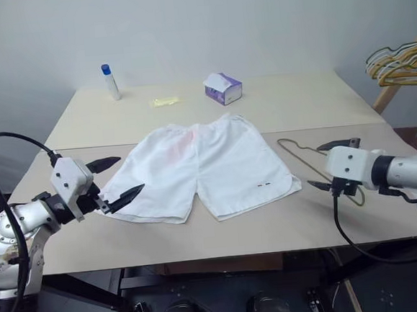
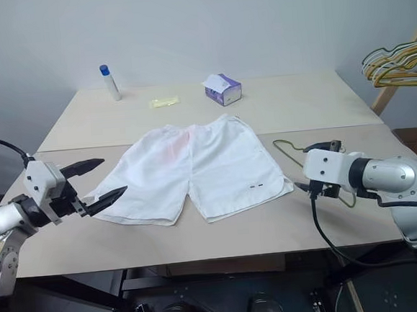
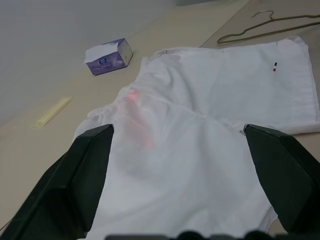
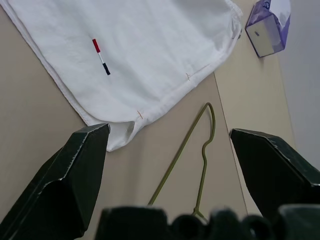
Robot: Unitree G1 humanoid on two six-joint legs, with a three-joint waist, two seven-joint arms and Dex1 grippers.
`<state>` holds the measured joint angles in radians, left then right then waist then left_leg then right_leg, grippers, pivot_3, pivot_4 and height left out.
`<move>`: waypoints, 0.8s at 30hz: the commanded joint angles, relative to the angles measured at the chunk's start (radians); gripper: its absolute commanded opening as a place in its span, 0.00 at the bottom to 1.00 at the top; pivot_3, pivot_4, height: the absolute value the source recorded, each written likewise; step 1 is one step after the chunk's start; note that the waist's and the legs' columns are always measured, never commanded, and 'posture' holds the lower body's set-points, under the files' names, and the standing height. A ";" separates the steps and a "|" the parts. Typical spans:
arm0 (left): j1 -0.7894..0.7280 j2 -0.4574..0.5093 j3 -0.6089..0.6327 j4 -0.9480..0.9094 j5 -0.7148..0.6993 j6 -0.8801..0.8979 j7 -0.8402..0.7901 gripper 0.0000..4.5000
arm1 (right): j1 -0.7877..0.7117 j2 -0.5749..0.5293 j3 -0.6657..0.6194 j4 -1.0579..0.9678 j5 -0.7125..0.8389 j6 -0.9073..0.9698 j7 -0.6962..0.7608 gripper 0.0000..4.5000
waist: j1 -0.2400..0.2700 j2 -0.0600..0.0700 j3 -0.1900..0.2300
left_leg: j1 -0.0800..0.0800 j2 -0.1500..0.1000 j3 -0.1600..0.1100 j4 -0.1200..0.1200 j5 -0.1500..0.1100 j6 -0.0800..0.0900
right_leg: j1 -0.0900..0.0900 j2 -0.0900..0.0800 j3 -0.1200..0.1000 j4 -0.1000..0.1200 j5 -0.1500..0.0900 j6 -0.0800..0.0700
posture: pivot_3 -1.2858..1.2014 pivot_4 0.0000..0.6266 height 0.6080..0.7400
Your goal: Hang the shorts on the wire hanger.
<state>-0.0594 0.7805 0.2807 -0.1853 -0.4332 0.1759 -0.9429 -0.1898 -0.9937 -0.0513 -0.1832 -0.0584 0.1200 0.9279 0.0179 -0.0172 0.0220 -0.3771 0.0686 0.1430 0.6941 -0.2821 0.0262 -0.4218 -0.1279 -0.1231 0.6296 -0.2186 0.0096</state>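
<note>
White shorts [image 1: 202, 167] lie spread flat on the table, waistband toward the far side, with a faint pink smudge near the waistband and tiny red and dark marks by the right leg hem. The thin olive wire hanger [image 1: 302, 156] lies flat just right of the shorts, partly hidden behind my right gripper. My left gripper [image 1: 123, 178] hovers open at the shorts' left leg edge, holding nothing. Over the hanger, right of the shorts, my right gripper [image 1: 332, 165] stands open and empty. In the right wrist view the hanger [image 4: 192, 145] lies between the fingers beside the shorts' hem [image 4: 125, 55].
A purple tissue box [image 1: 223, 88], a white bottle with a blue cap [image 1: 111, 82] and a yellow strip [image 1: 165, 101] sit on the far table half. A bunch of yellow and greenish hangers [image 1: 400, 63] hangs on a wooden stand at the right. The table's front edge [image 1: 201, 250] lies near.
</note>
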 commanded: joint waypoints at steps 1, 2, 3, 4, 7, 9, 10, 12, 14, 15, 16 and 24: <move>-0.016 0.001 0.019 -0.027 -0.021 -0.004 0.000 1.00 | -0.016 -0.004 -0.017 -0.017 -0.002 0.001 -0.014 1.00 | 0.000 0.000 0.000 | 0.000 0.000 0.000 0.000 0.000 0.000 | 0.000 0.000 0.000 0.000 0.000 0.000 | 0.55 0.00 1.00; -0.022 -0.009 0.022 -0.028 -0.027 0.000 0.011 1.00 | -0.015 -0.004 -0.017 -0.017 -0.003 -0.001 -0.015 1.00 | 0.000 0.000 0.000 | 0.000 0.000 0.000 0.000 0.000 0.000 | 0.000 0.000 0.000 0.000 0.000 0.000 | 0.55 0.00 1.00; -0.031 -0.018 0.025 -0.029 -0.028 0.005 0.029 1.00 | -0.015 -0.004 -0.016 -0.015 -0.004 -0.002 -0.017 1.00 | 0.000 0.000 0.000 | 0.000 0.000 0.000 0.000 0.000 0.000 | 0.000 0.000 0.000 0.000 0.000 0.000 | 0.55 0.00 1.00; -0.037 -0.022 0.025 -0.028 -0.029 0.006 0.035 1.00 | -0.015 -0.003 -0.015 -0.014 -0.004 -0.003 -0.019 1.00 | 0.000 0.000 0.000 | 0.000 0.000 0.000 0.000 0.000 0.000 | 0.000 0.000 0.000 0.000 0.000 0.000 | 0.55 0.00 1.00; -0.045 -0.021 0.020 -0.018 -0.015 -0.004 0.036 1.00 | -0.015 -0.002 -0.014 -0.012 -0.006 -0.004 -0.022 1.00 | 0.001 0.000 0.000 | 0.000 0.000 0.000 0.000 0.000 0.000 | 0.000 0.000 0.000 0.000 0.000 0.000 | 0.55 0.00 1.00; -0.046 -0.019 0.013 -0.013 -0.007 -0.010 0.034 1.00 | -0.014 -0.002 -0.014 -0.011 -0.006 -0.006 -0.024 1.00 | 0.001 0.000 0.000 | 0.000 0.000 0.000 0.000 0.000 0.000 | 0.000 0.000 0.000 0.000 0.000 0.000 | 0.55 0.00 1.00; -0.048 -0.018 0.008 -0.011 -0.003 -0.012 0.031 1.00 | -0.015 -0.002 -0.014 -0.008 -0.007 -0.008 -0.024 1.00 | 0.001 0.000 0.000 | 0.000 0.000 0.000 0.000 0.000 0.000 | 0.000 0.000 0.000 0.000 0.000 0.000 | 0.55 0.00 1.00; -0.068 -0.021 -0.012 -0.005 0.008 -0.002 0.039 1.00 | -0.021 -0.002 -0.011 0.001 -0.009 -0.011 -0.024 1.00 | 0.000 0.000 0.000 | 0.000 0.000 0.000 0.000 0.000 0.000 | 0.000 0.000 0.000 0.000 0.000 0.000 | 0.55 0.00 1.00; -0.098 -0.027 -0.041 0.001 0.010 0.022 0.044 1.00 | -0.028 0.000 -0.008 0.006 -0.012 -0.011 -0.028 1.00 | 0.002 0.000 0.000 | 0.000 0.000 0.000 0.000 0.000 0.000 | 0.000 0.000 0.000 0.000 0.000 0.000 | 0.54 0.00 1.00; -0.108 -0.027 -0.050 0.004 0.010 0.030 0.044 1.00 | -0.032 0.001 -0.007 0.009 -0.013 -0.011 -0.029 1.00 | 0.002 0.000 0.000 | 0.000 0.000 0.000 0.000 0.000 0.000 | 0.001 0.000 0.000 0.000 0.000 0.000 | 0.54 0.00 1.00; -0.122 -0.028 -0.070 0.006 0.018 0.039 0.045 1.00 | -0.033 0.001 -0.007 0.010 -0.017 -0.006 -0.033 1.00 | 0.002 0.000 0.000 | 0.000 0.000 0.000 0.000 0.000 0.000 | 0.001 0.000 0.000 0.000 0.000 0.000 | 0.53 0.00 1.00; -0.276 -0.128 -0.378 -0.029 0.059 0.210 0.001 1.00 | 0.094 0.016 -0.093 -0.110 -0.024 0.090 -0.098 1.00 | -0.008 -0.001 -0.001 | -0.001 -0.001 0.001 0.001 0.004 -0.006 | 0.001 0.000 0.000 0.000 0.002 -0.003 | 0.50 0.00 1.00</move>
<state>-0.3081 0.6506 -0.0696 -0.1848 -0.3889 0.3769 -0.9274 -0.0992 -0.9781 -0.0926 -0.2483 -0.0775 0.1854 0.8591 0.0099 -0.0182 0.0213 -0.3784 0.0676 0.1440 0.6949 -0.2783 0.0197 -0.4213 -0.1280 -0.1234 0.6292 -0.2160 0.0058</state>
